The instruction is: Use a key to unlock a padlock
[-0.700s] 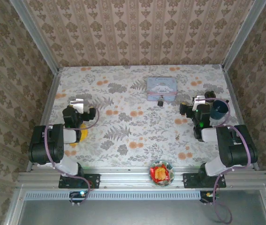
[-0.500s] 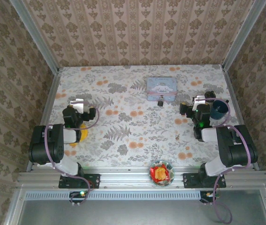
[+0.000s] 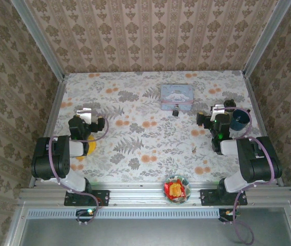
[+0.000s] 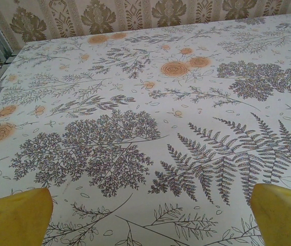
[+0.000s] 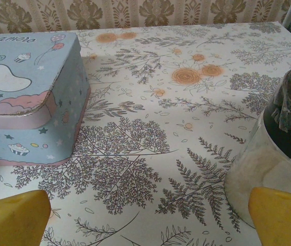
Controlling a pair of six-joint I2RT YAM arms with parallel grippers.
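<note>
Right gripper (image 5: 146,220): released. Its two yellow fingertips (image 5: 13,218) sit at the lower corners of the right wrist view, spread wide, with nothing but the patterned table (image 5: 150,169) between them. The gripper hovers near the table's right edge and points toward the far edge. The dark-lidded jar (image 5: 273,154) stands just beside its right finger, and the light blue tin (image 5: 27,97) lies ahead and to its left.

Left gripper (image 4: 148,218): likewise released, with its fingers wide apart over the table near the left edge, holding nothing.

Padlock (image 3: 176,110): it hangs from the clasp on the near side of the tin, right of centre and toward the far edge.

Governing relation: from the right gripper, the padlock lies to the left, toward the table's centre, at about the same depth from the near edge. The right arm is plainly the nearer one. The left gripper is well apart from the padlock, across much of the table's width. The padlock's long axis appears to run from near edge to far edge, with the shackle at the far end.

Key: a small speck (image 3: 195,149) lies on the table to the near side of the padlock, left of the right arm. We judge it may be the key but cannot confirm this. Neither item is grasped, so we judge the task not yet begun.
</note>
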